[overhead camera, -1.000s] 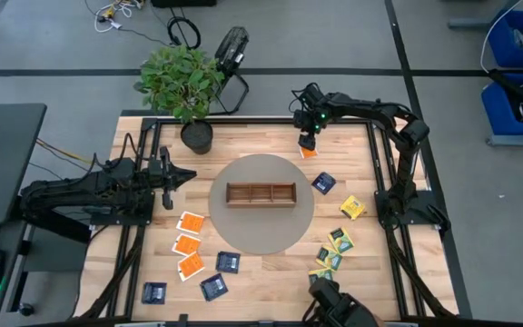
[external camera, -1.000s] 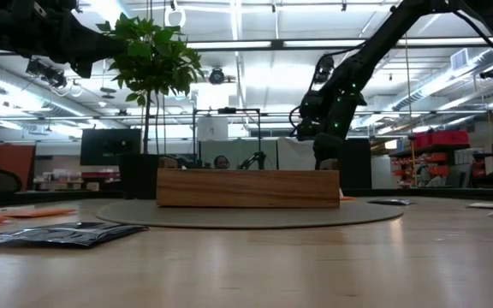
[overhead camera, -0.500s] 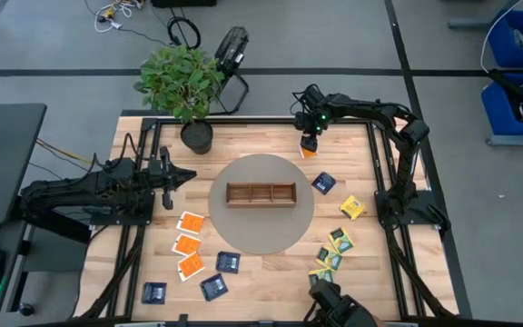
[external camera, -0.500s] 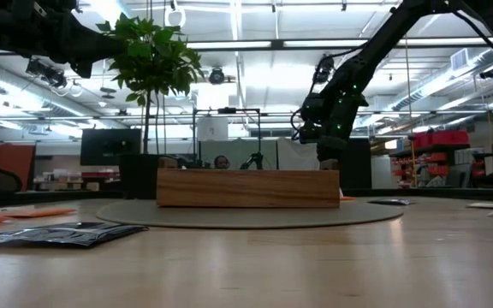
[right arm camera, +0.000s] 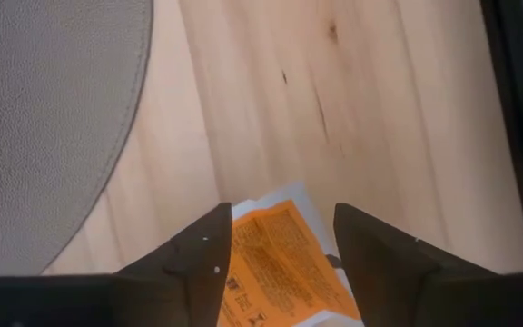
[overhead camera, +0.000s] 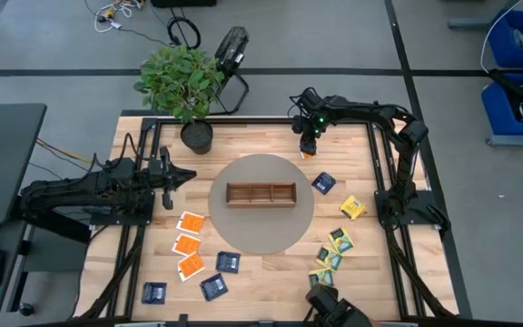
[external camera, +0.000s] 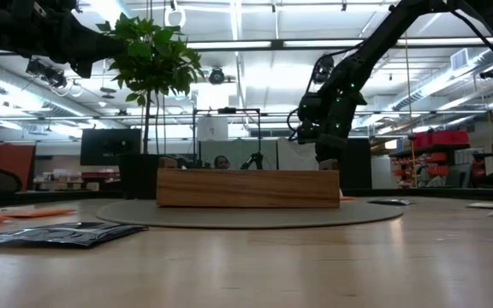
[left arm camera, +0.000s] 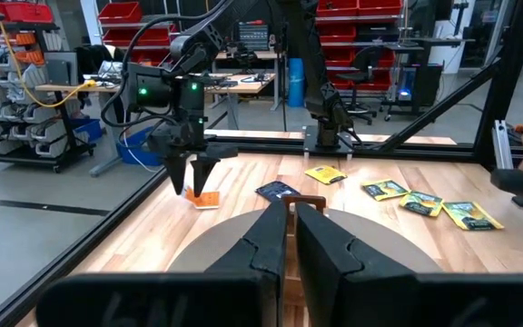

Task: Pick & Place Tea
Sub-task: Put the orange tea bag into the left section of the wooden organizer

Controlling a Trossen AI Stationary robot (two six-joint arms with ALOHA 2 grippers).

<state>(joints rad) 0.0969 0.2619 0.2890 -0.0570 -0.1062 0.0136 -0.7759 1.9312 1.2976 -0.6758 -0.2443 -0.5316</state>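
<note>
The right hand (right arm camera: pixel 278 263) hangs over the far side of the table (overhead camera: pixel 261 136), just beyond the round grey mat (overhead camera: pixel 261 238). Its fingers (right arm camera: pixel 198 263) stand apart on either side of an orange tea packet (right arm camera: pixel 280 259) lying flat on the wood, not clamped on it. The left hand (left arm camera: pixel 291 238) waits with fingers narrow at the table's left, pointing toward the wooden tray (overhead camera: pixel 261 194).

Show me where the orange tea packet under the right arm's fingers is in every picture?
High view: small flat orange tea packet, far side, below the right gripper.
Low view: hidden behind the brown wooden tray.
Left wrist view: beside the fingers.
Right wrist view: between them.
Shared landmark: round grey mat.
</note>
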